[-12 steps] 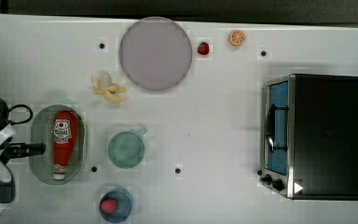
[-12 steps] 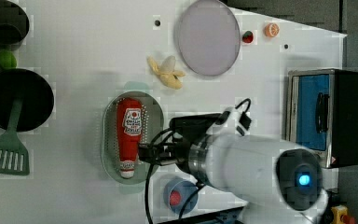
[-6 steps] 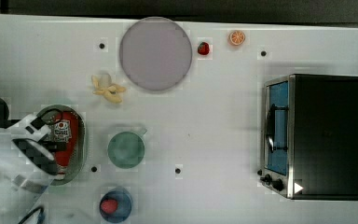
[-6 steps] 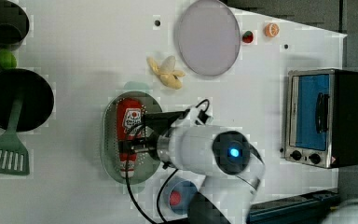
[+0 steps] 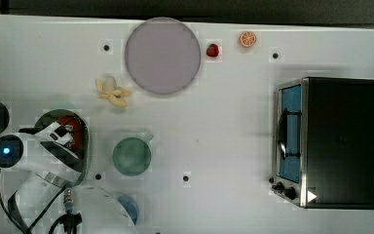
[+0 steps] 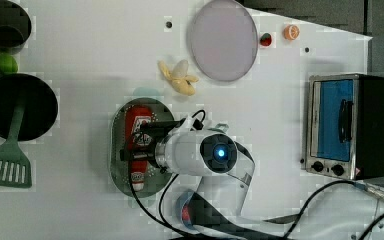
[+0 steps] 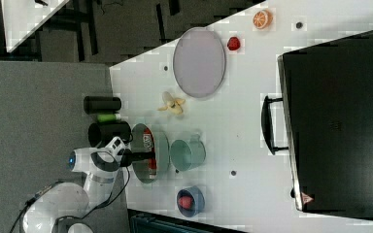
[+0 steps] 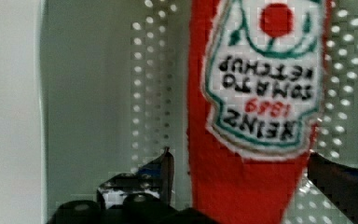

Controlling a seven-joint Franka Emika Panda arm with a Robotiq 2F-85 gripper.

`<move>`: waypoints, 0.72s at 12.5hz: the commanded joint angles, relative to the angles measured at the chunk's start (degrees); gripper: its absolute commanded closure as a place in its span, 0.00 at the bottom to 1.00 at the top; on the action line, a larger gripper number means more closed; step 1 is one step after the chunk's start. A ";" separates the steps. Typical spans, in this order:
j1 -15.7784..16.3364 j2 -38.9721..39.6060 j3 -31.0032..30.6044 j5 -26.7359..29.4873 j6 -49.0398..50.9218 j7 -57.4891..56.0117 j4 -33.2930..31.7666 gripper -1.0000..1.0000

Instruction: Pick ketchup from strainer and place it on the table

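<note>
While the ketchup (image 6: 139,145) lies flat in the strainer (image 6: 117,150), lengthwise along the basket with its cap toward the left view's bottom, the gripper (image 8: 242,186) sits low over it with jaws spread wide, one finger (image 8: 165,168) on each side of the red body, nothing gripped yet. Wrist view has the label side up and the perforated strainer floor visible on both sides of the bottle, so the straddle looks roughly centred; can't tell whether the fingertips touch the floor or the bottle. In the top view the arm covers most of the strainer (image 5: 44,119), just a red patch of the ketchup (image 5: 70,124) showing. Step in hand, as I read it: end of the approach, right before the grasp. Next move calls for closing the jaws squarely across the bottle's width, then lifting straight up clear of the strainer rim before any sideways travel. The bottle looks like a stuffed fabric toy, so expect some give. Drop-off needs bare bench (image 5: 214,131); the stretch between the green mug (image 5: 132,156) and the toaster oven (image 5: 331,141) looks free. Keep away from the mug, the banana (image 5: 112,92), the grey plate (image 5: 162,55) and the blue bowl (image 7: 190,201) near the strainer (image 7: 161,153). Risk: a light strainer could lift with the bottle if a finger catches its floor or wall.
</note>
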State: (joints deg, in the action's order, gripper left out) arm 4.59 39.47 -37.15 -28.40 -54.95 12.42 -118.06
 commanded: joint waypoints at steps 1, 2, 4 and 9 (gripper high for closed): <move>0.93 0.32 0.46 -3.34 -0.27 5.46 2.84 0.04; 1.16 0.53 0.66 -3.55 -0.28 5.47 3.08 0.16; 1.21 0.17 0.77 -3.55 -0.24 5.47 3.17 0.40; -0.63 -7.56 -2.04 -1.96 4.50 5.47 1.88 0.40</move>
State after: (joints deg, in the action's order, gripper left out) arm 5.05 35.89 -36.84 -29.40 -50.72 14.97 -117.17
